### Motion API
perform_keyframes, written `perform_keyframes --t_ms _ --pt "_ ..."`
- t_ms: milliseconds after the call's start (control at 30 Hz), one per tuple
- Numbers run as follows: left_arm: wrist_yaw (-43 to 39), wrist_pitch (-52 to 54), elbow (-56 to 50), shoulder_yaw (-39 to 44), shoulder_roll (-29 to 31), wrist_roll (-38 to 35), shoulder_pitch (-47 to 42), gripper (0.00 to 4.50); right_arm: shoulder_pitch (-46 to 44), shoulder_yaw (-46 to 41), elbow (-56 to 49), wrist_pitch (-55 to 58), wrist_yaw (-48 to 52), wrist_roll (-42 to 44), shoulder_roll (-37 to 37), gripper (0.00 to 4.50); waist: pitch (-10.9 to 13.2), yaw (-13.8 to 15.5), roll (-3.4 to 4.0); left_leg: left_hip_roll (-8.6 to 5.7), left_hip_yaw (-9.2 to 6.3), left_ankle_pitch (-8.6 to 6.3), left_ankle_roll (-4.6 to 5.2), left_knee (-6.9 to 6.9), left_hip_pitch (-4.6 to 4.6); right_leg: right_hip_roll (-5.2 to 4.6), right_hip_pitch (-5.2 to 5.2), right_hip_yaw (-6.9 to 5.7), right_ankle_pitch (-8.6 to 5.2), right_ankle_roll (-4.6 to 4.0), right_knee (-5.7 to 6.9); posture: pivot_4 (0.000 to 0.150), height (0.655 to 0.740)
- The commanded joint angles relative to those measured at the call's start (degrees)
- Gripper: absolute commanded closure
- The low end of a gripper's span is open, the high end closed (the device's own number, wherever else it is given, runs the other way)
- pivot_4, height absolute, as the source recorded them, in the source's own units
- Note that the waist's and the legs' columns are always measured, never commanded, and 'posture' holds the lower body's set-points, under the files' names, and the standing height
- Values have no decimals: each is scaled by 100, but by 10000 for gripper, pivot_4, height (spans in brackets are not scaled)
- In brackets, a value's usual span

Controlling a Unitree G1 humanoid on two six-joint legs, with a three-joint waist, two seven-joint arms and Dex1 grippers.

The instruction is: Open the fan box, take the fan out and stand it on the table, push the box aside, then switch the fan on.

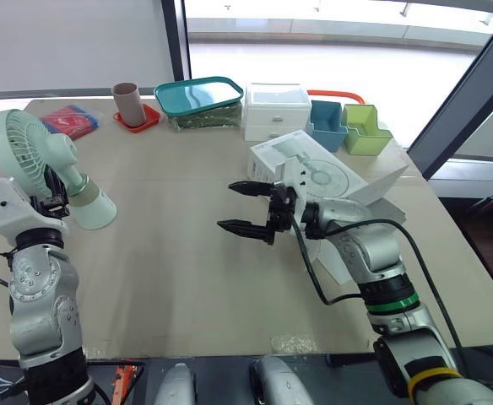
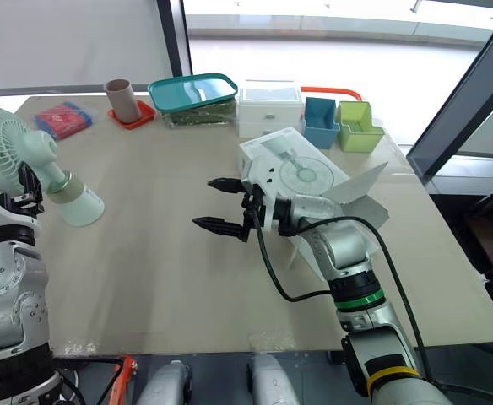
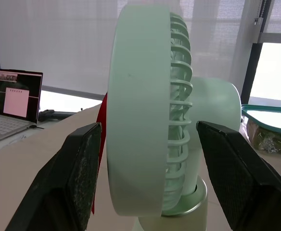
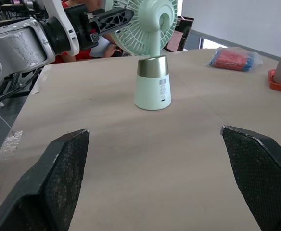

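The mint-green fan [image 1: 35, 156] stands upright on its base [image 4: 151, 89] at the table's left side. My left gripper [image 3: 148, 125] is open around the fan's head, one finger [image 3: 80, 178] on each side with a narrow gap to the rim. The white fan box [image 1: 314, 173] lies at the right of the table with its flaps open. My right gripper [image 1: 227, 205] hovers open over the middle of the table, in front of the box, pointing toward the fan with nothing between its fingers [image 4: 66, 168].
Along the far edge stand a brown cup on a red coaster [image 1: 130, 103], a teal-lidded container [image 1: 198, 97], a white drawer unit [image 1: 276, 110], a blue bin [image 1: 327, 125] and a green bin [image 1: 365, 128]. A red packet [image 1: 69, 118] lies behind the fan.
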Motion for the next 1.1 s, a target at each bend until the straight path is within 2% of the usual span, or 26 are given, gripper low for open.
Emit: perform_keyframes --t_ms 33,200,667,867,1100 --pt "13 -117 -140 114 68 -44 -98 14135 2 -42 -260 -36 -20 -2 -36 0 0 0 0 0 0 0 0 0 0 0 0 0 0 0 0 1500 7400" --pt "10 -91 -115 117 81 -58 -127 28757 6 -41 -265 -36 -29 -28 -19 0 0 -1 0 0 0 0 0 0 0 0 0 0 0 0 0 1500 7400" --pt "-175 -226 -243 -81 79 7 -111 28860 -18 -49 -199 -67 -52 -85 11 0 0 2 0 0 -1 0 0 0 -1 0 0 -1 0 0 0 1500 7400" --pt "-430 -113 -912 -314 78 -217 29 28860 -144 -89 0 -110 -198 -131 103 0 1 3 -2 0 -4 1 -1 0 -9 -2 -2 -5 0 0 -2 1500 7400" --pt "-1085 268 -1790 -781 214 -802 486 28860 -396 -125 273 -104 -395 -203 192 0 2 -2 -2 0 -7 0 -5 -1 -15 -2 -7 -7 1 1 -3 1500 7400"
